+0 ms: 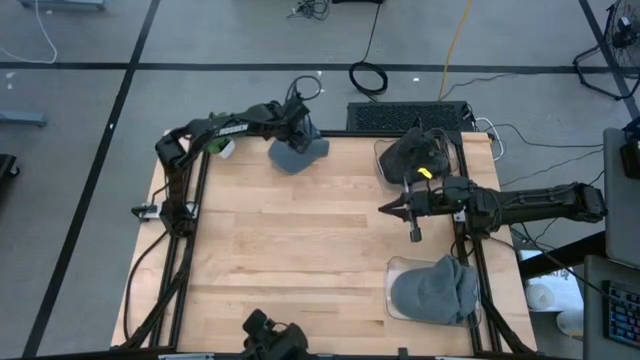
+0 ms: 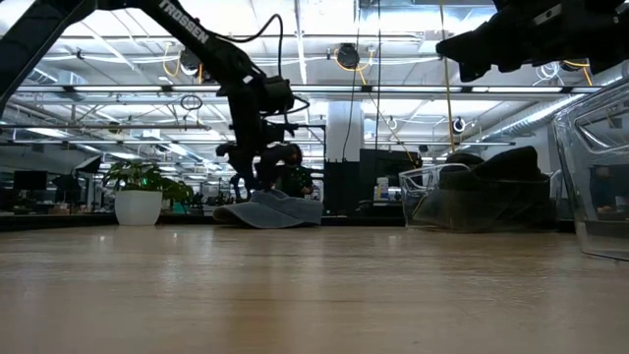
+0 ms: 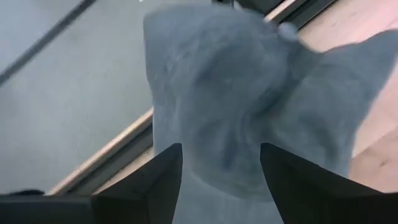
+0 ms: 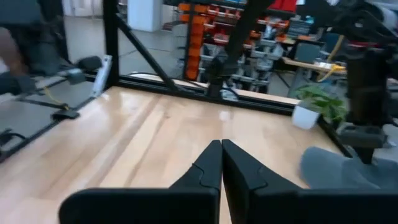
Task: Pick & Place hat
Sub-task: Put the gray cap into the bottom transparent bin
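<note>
Resting: hat (image 1: 297,154), grey, lies on the table (image 1: 300,250) at the far edge, about 12 o'clock from the table's middle.
Hat, low view: hat (image 2: 270,209) sits flat on the wood, brim toward the left of that view, a potted plant (image 2: 139,193) on the table to the left of it.
Left gripper: left gripper (image 1: 300,130) is at the hat, at 12 o'clock on the table; in the low view the left gripper (image 2: 257,169) stands just above the hat's crown.
Left pincer: fingers (image 3: 152,180) stand apart, spread to either side of the hat (image 3: 249,106); whether they press the cloth I cannot tell.
Right gripper: right gripper (image 1: 385,209) hangs over the table at about 3 o'clock, well apart from the hat, pointing toward the middle.
Right pincer: fingers (image 4: 208,168) are pressed together, holding nothing.
Far bin: clear bin (image 1: 383,160) at 2 o'clock holds a dark hat (image 1: 415,152).
Near bin: clear bin (image 1: 394,300) at 4 o'clock holds a grey-blue hat (image 1: 437,290).
</note>
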`<state>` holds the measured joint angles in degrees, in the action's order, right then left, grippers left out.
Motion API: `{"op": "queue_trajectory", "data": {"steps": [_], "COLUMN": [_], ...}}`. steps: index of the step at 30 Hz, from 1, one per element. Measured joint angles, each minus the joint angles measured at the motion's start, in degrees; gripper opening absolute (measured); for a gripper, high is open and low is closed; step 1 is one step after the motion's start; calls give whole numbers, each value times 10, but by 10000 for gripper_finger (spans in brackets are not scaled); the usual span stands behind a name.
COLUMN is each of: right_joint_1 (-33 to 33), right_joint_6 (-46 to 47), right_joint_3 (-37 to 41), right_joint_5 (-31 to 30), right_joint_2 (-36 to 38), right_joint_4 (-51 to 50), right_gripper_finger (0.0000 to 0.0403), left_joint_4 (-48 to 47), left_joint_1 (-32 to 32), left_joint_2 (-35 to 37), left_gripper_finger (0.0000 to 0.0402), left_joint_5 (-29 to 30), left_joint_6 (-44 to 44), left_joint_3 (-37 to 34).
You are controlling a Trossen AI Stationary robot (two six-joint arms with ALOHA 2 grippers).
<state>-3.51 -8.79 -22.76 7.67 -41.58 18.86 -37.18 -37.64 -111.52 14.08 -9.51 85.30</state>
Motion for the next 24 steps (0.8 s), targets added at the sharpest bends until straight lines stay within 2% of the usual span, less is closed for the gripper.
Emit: {"op": "queue_trajectory", "data": {"steps": [2, 8, 15, 21, 24], "right_joint_1": [0, 0, 0, 0, 0], "right_joint_6": [6, 8, 8, 8, 14], "right_joint_3": [0, 0, 0, 0, 0], "right_joint_5": [15, 16, 15, 15, 15], "right_joint_2": [0, 0, 0, 0, 0], "right_joint_4": [0, -2, -2, -2, 0], "right_gripper_finger": [0, 0, 0, 0, 0], "left_joint_4": [-3, 0, -1, -11, -20], "left_joint_1": [-4, -9, -10, -13, -13], "left_joint_2": [-4, -6, -6, -6, -6], "left_gripper_finger": [223, 227, 213, 197, 187], "left_joint_5": [-4, 3, 8, -69, -73], "left_joint_6": [-7, -22, -37, -87, -104], "left_joint_3": [0, 0, 0, 0, 0]}}
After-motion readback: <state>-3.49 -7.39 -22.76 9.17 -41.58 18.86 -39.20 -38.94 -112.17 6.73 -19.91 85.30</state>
